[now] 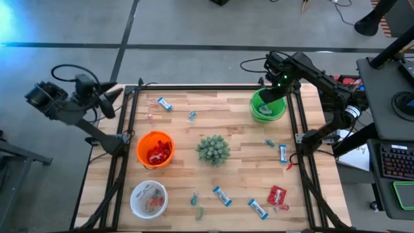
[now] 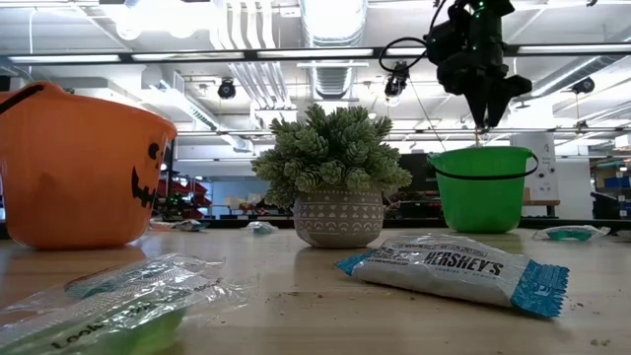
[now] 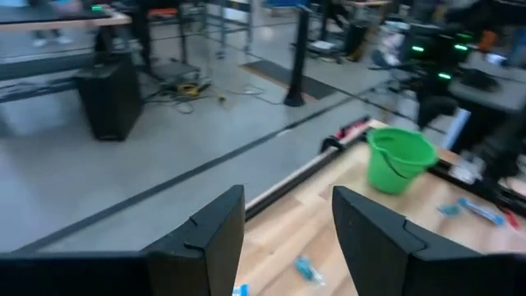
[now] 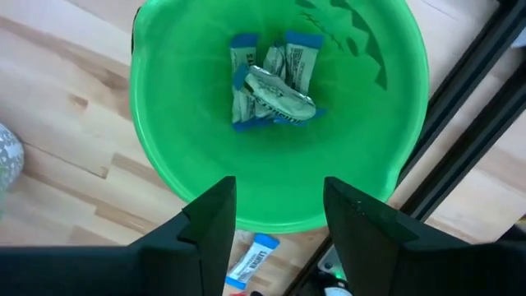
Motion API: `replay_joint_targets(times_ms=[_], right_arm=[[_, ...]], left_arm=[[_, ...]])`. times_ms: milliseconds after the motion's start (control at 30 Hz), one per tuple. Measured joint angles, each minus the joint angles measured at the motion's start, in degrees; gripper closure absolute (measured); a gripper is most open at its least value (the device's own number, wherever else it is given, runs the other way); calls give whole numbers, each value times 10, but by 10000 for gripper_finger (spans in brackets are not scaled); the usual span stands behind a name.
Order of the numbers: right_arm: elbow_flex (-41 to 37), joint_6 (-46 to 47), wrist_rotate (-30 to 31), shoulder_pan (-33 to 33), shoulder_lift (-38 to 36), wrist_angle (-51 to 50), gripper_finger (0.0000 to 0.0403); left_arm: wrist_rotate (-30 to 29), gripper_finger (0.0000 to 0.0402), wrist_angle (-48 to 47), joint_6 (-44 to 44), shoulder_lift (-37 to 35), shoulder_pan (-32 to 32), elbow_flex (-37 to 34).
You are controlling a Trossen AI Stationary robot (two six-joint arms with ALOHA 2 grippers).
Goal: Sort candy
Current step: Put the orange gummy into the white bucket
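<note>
A: Where is the right gripper [image 4: 271, 215] sitting?

B: It is hanging straight over the green bucket [image 1: 268, 107], clear of the rim, fingers parted and holding nothing.

A: And what is lying under it?

B: A few blue-and-white bars [image 4: 271, 82] are piling up at the bottom of the bucket, directly below the fingers. One more bar [image 4: 251, 259] is lying on the table [image 1: 239, 129] just outside the bucket wall.

A: What is the left gripper [image 3: 288, 234] doing?

B: It is in motion off the table's far left corner, fingers apart and empty. The bucket is showing well ahead of it.

A: Any other candy?

B: Red packets [image 1: 157, 153] are sitting in the orange bucket [image 1: 154, 149]. Loose bars [image 1: 222, 196] are lying past the plant [image 1: 213, 149], far from both grippers.
</note>
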Motion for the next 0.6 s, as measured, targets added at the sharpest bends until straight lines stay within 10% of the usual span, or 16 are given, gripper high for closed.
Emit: replay_joint_targets(times_ms=[600], right_arm=[[0, -80, -7, 0, 0, 5, 229]], left_arm=[[48, 233, 0, -48, 85, 151, -1]])
